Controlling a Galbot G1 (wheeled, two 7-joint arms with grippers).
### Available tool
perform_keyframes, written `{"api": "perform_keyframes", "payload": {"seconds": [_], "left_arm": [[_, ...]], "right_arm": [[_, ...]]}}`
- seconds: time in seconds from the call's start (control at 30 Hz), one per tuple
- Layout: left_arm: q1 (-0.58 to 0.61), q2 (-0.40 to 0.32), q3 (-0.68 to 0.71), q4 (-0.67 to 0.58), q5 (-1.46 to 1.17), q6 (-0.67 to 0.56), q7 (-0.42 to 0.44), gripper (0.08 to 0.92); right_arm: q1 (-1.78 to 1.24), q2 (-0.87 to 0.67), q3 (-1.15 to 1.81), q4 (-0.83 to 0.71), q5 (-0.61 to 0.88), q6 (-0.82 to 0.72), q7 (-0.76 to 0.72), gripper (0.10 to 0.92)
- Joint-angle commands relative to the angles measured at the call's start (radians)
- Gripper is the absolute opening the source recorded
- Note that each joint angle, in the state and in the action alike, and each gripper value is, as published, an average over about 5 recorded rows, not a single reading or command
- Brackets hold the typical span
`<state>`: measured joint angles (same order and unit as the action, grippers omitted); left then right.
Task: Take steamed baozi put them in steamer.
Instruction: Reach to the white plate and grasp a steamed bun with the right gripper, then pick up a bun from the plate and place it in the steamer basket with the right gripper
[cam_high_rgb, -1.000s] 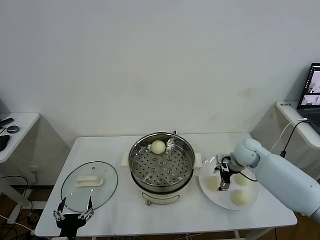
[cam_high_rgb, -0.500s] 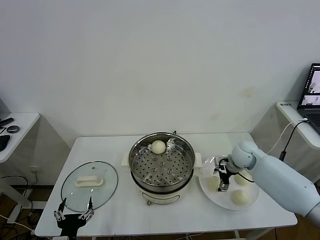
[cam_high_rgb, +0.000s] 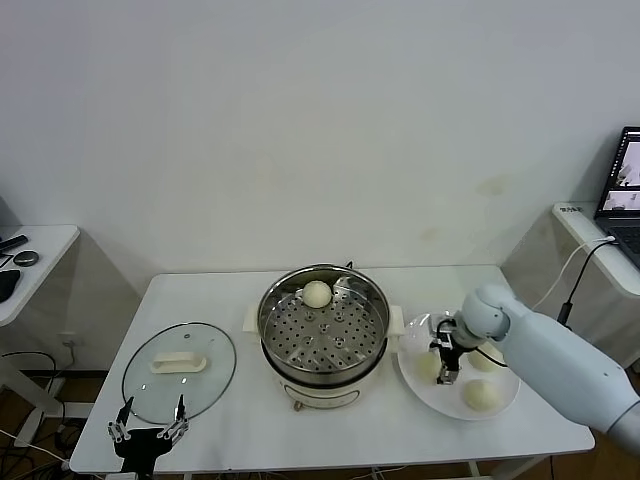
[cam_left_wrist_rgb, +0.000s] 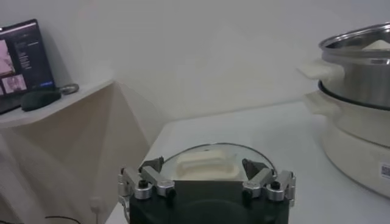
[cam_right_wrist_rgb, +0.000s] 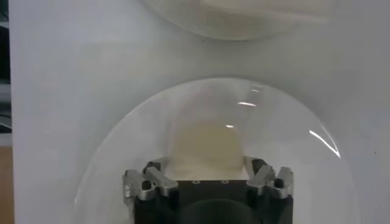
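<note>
The steamer (cam_high_rgb: 322, 330), a shiny perforated basket on a white pot base, stands at mid-table with one cream-white baozi (cam_high_rgb: 316, 293) at its far side. Three more baozi lie on the white plate (cam_high_rgb: 442, 398) to its right: one on the left (cam_high_rgb: 427, 366), one at the back (cam_high_rgb: 488, 357), one in front (cam_high_rgb: 480, 395). My right gripper (cam_high_rgb: 447, 372) is down on the plate, open, its fingers on either side of the left baozi (cam_right_wrist_rgb: 207, 146). My left gripper (cam_high_rgb: 148, 432) is parked open at the table's front left; the steamer shows in its view (cam_left_wrist_rgb: 359, 67).
The glass lid with a white handle (cam_high_rgb: 179, 368) lies flat left of the steamer, just beyond the left gripper (cam_left_wrist_rgb: 203, 167). A laptop (cam_high_rgb: 625, 185) sits on a side shelf at the right. A small side table (cam_high_rgb: 30, 250) stands at the left.
The right arm has shifted slightly left and settled lower over the left baozi on the plate. The left arm has not moved.
</note>
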<state>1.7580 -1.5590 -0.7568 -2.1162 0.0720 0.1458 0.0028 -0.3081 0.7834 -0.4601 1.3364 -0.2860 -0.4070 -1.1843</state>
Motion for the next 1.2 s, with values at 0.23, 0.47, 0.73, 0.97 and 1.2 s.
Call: {"api": "perform_keyframes", "payload": {"seconds": [0.23, 0.47, 0.73, 0.97, 1.2], "left_arm": [[-0.007, -0.002, 0.005, 0.005, 0.002, 0.001, -0.001, 0.823], [-0.006, 0.005, 0.010, -0.019, 0.007, 0.005, 0.001, 0.823], [-0.005, -0.004, 0.014, -0.061, -0.004, 0.014, 0.006, 0.823], [-0.003, -0.009, 0.015, -0.094, -0.001, 0.023, 0.008, 0.823], [0.000, -0.014, 0.024, -0.121, 0.006, 0.041, 0.005, 0.823]], "right_arm": [[0.114, -0.086, -0.020, 0.051, 0.062, -0.009, -0.020, 0.554], [0.397, -0.174, -0.137, 0.148, 0.202, -0.042, -0.081, 0.560], [0.671, -0.112, -0.282, 0.274, 0.400, -0.123, -0.131, 0.560], [0.774, 0.059, -0.393, 0.273, 0.487, -0.207, -0.132, 0.561], [0.746, 0.276, -0.439, 0.161, 0.509, -0.292, -0.096, 0.567]]}}
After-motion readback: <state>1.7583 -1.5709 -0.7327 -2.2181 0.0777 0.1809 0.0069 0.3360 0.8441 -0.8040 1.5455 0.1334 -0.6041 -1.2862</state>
